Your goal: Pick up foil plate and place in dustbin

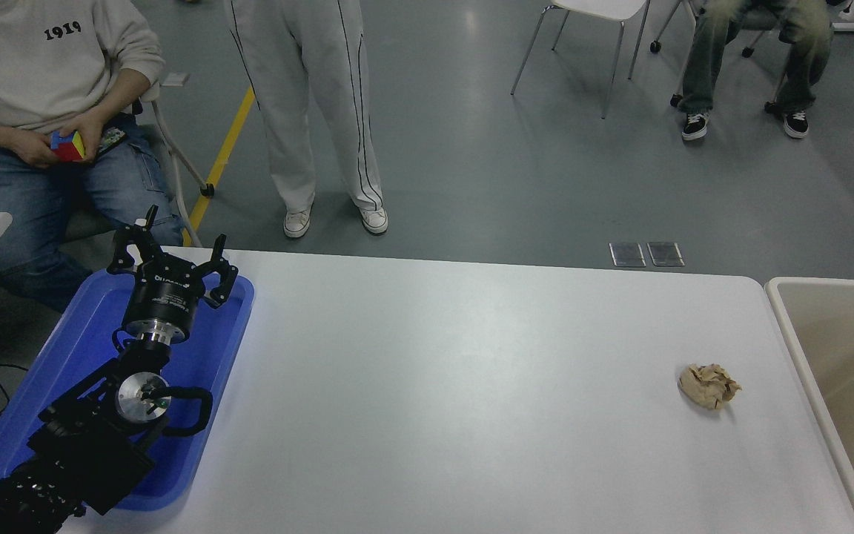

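Left pincer parked over the blue tray at the table's far-left corner, fingers spread apart, nothing between them. The dustbin stands just beside the table's right edge, tan inside showing. A crumpled tan paper ball lies on the table toward the right, near the dustbin but apart from it. A seated person at far left holds a coloured cube.
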You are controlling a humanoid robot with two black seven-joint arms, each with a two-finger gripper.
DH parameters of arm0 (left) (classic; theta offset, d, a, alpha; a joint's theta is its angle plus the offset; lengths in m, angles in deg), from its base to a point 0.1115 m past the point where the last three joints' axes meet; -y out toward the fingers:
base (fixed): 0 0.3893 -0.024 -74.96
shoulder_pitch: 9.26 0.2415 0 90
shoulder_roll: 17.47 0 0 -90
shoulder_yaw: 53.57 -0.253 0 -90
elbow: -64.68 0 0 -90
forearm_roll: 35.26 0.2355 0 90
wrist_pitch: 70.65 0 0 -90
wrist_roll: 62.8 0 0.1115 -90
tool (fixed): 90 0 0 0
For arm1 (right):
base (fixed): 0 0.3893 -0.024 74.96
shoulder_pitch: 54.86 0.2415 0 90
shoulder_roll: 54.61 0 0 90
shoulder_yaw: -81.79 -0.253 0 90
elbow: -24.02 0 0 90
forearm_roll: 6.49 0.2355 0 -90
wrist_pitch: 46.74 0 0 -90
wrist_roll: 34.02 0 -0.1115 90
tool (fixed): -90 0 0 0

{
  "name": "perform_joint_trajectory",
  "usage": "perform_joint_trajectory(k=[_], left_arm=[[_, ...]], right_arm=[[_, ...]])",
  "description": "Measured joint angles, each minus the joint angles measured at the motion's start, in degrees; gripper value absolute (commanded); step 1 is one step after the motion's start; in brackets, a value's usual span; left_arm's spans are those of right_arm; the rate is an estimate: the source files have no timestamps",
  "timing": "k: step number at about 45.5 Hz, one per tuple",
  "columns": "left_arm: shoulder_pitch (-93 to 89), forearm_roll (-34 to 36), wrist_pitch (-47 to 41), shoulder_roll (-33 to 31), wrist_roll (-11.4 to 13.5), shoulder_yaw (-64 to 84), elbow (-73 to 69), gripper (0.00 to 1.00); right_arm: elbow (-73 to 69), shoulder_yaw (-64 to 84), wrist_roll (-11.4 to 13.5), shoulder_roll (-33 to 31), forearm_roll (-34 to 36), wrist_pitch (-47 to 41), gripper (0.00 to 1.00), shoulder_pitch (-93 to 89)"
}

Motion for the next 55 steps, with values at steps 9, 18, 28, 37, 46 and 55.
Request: perform_joint_trajectory(k=[9,18,28,37,46,55], left_arm=[[0.0,0.01,0.0,0.0,0.0,0.0,-0.01,1.0],[0.0,0.02,0.0,0.0,0.0,0.0,-0.01,1.0],[0.0,0.02,0.0,-0.01,-0.08,0.0,0.05,1.0],[0.0,0.02,0.0,-0.01,-0.09,0.0,0.07,1.0],[0.0,0.03,0.0,-0.01,-0.09,0.0,0.08,1.0],[0.0,0.03,0.0,0.0,-0.09,0.0,0.08,1.0]], right_arm=[[-11.72,0.75,0.03,-5.71,-0.36,0.04,1.0,6.31],[-24.22,5.39,0.04,-9.71,-0.46,-0.11,1.0,13.71],[-41.25,17.46,0.07,-11.38,-0.37,-3.04,1.0,27.39],[-52.66,25.07,0.08,-11.83,-0.31,-11.1,1.0,39.47],[-58.29,30.47,0.12,-11.66,-0.29,-27.38,1.0,50.62],[-60.6,34.77,0.09,-10.02,-0.35,-46.19,1.0,61.37]])
